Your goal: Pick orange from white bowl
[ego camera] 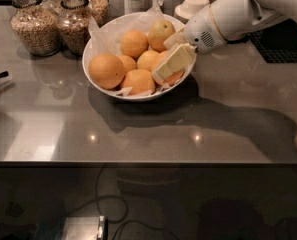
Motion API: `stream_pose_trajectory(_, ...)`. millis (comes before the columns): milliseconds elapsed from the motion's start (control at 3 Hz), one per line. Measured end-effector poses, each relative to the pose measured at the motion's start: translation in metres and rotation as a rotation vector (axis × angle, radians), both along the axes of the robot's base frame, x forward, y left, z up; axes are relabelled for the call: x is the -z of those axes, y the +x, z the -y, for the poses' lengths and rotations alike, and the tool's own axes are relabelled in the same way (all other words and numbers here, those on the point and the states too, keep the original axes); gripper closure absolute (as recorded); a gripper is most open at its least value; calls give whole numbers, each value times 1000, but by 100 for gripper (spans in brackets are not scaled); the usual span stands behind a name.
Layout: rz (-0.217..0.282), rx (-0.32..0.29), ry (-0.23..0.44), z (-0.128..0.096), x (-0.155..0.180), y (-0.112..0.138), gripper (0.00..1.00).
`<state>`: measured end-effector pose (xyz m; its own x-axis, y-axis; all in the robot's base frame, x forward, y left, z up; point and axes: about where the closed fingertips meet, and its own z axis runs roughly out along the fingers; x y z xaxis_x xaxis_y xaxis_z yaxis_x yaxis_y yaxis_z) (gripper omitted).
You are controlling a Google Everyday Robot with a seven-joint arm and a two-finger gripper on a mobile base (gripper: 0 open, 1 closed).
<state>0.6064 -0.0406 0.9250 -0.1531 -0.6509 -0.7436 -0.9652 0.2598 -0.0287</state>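
I have the gripper (163, 58) at the right-hand side of the white bowl (138, 95), reaching in from the right over the rim. Its pale fingers (174, 62) are spread apart; the longer one lies slantwise across the front of the orange (176, 77), the shorter one sits just above and behind that fruit; whether either pad is touching the peel I cannot tell. The orange rests inside the bowl against its right wall, partly hidden under the longer finger. Just beyond the shorter finger is a paler, yellowish orange (160, 31); to the left of the fingers lie five more oranges, the largest (106, 70) at the far left of the bowl, well apart from the fingers. Crinkled white paper (99, 35) lines the bowl beneath the fruit. The bowl stands on a grey, glossy surface (138, 134); far to the left of the fingers, behind the bowl, stand two glass jars of grain (35, 28); behind the gripper's wrist sits a small white lidded cup (194, 5).
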Motion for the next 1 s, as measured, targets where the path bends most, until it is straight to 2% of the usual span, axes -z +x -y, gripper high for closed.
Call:
stream_pose_trajectory(333, -30, 35, -2, -1, 10, 6, 33)
stream_pose_trajectory(1000, -103, 62, -50, 1, 44, 8, 30)
